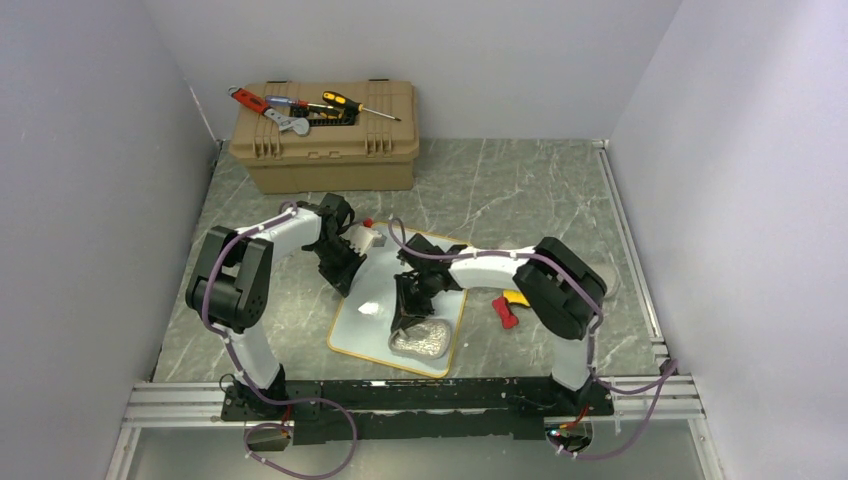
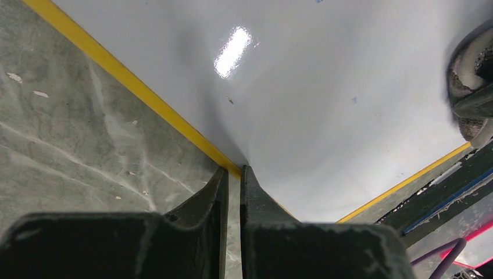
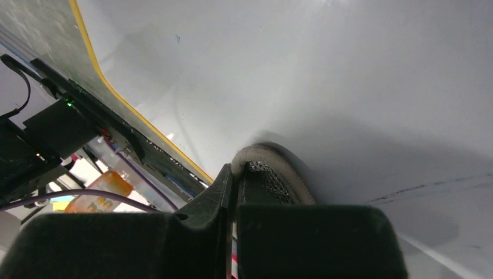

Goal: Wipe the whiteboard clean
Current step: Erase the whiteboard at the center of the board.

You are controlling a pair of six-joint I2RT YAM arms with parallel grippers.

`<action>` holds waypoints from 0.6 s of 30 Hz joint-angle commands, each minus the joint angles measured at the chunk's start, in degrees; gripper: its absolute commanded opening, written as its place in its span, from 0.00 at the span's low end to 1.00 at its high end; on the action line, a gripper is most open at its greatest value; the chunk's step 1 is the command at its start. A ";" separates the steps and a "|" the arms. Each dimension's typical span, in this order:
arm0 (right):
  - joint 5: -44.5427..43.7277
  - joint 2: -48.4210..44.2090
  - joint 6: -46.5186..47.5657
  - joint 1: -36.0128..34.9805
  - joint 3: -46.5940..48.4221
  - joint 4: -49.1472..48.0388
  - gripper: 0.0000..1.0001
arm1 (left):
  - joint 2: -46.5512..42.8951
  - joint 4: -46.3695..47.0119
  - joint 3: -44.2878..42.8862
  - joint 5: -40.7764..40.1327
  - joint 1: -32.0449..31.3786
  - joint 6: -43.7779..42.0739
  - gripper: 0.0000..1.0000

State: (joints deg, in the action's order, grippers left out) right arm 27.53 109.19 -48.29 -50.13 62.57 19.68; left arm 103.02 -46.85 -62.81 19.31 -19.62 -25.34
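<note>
On the grey table (image 1: 520, 190) a tan toolbox (image 1: 330, 150) sits far back at 11 o'clock. The board (image 1: 360, 330) lies flat in the middle, a bit turned, with its yellow rim all around.

Left gripper (image 2: 234, 173) is at the board's 10 o'clock edge. Its jaws are pulled close with only a thin slit between them, and the board's rim is in the slit. The tips pinch right where the rim meets the table, so it looks like it is holding the board still.

Right gripper (image 3: 235, 174) is at the board's lower middle. Its jaws are squeezed onto a grey pad (image 1: 425, 340), and the pad lies flat on the white.

Most of the board looks clean. A thin dark line and a few tiny blue marks (image 3: 430, 186) show near the pad, so I think some wiping is left.

What could go wrong:
- The left tips pinch a thin rim. A hard push from the pad could make them slip, and the board would slide or spin.
- The pad is near the rim. A long wipe could run it off the board.
- The pad could also twist out of the jaws if it drags.
</note>
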 commanded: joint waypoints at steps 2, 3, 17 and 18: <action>-16.60 -4.11 3.01 3.79 -15.23 0.33 0.00 | 5.86 4.71 4.14 -3.00 -1.92 -3.44 0.00; -16.77 -7.29 2.98 5.09 -19.32 0.24 0.00 | 5.85 4.73 4.14 -3.04 -1.92 -3.48 0.00; -12.72 3.29 4.79 -0.92 -3.97 0.26 0.00 | 5.90 4.67 3.97 -2.12 -1.98 -2.80 0.00; -12.68 5.28 4.97 -1.63 -0.88 0.80 0.00 | 6.01 4.60 3.89 -2.13 -2.00 -2.84 0.00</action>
State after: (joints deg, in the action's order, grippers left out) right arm 25.02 102.50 -47.53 -47.55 53.98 17.85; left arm 103.02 -46.87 -62.87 19.25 -19.70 -25.36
